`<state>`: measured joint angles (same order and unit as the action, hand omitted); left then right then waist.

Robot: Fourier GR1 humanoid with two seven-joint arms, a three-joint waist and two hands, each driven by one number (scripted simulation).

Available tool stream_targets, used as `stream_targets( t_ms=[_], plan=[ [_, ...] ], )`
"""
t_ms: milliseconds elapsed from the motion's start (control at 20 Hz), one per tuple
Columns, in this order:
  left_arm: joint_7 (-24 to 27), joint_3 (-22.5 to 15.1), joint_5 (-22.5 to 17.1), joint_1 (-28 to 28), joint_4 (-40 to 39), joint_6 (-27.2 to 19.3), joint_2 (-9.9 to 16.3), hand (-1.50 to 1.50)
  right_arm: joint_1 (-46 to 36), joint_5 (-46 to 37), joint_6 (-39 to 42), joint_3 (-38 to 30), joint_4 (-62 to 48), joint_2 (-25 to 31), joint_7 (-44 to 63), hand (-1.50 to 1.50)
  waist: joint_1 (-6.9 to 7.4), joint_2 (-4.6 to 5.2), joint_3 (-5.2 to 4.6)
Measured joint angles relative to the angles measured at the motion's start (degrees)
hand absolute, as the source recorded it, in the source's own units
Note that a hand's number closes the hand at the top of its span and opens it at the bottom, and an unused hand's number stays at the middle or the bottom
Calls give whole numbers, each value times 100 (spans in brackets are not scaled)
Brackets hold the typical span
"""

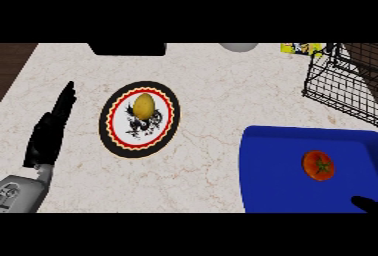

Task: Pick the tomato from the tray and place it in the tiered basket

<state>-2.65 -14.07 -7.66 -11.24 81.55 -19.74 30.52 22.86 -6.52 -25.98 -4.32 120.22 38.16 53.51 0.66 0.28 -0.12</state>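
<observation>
A: So where is the tomato?

B: It sits on the blue tray, apart from everything. The wire tiered basket stands just past the tray's far edge.

A: Will it be hard to pick up?

B: Probably it is round, smooth and a bit soft, so it may roll or squash. Holding its round sides looks best.

A: And each robot hand?

B: The left robot hand rests far from the tray, fingers straight. The right robot hand barely shows near the tomato; its fingers cannot be told.
</observation>
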Motion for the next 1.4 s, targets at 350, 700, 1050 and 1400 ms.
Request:
stream_targets(
  t_ms=[350, 700, 1050, 1400],
  plan=[
    [160, 205, 99, 19, -195, 170, -154, 0, -683, -474, 355, 575, -365, -182, 664, -150, -24, -14, 6],
    [-31, 378, 290, 185, 100, 284, -241, 0, -1091, -916, 595, 830, -700, -559, 840, -150, -44, -26, 10],
    [44, 560, 429, 248, 12, 431, -396, 0, -1123, -1700, 830, 1133, -748, -823, 999, -150, -63, -27, 10],
    [56, 668, 640, 115, -169, 509, -614, 0, -1276, -2352, 1073, 1210, -870, -1169, 1093, -150, -70, -28, 8]
  ],
)
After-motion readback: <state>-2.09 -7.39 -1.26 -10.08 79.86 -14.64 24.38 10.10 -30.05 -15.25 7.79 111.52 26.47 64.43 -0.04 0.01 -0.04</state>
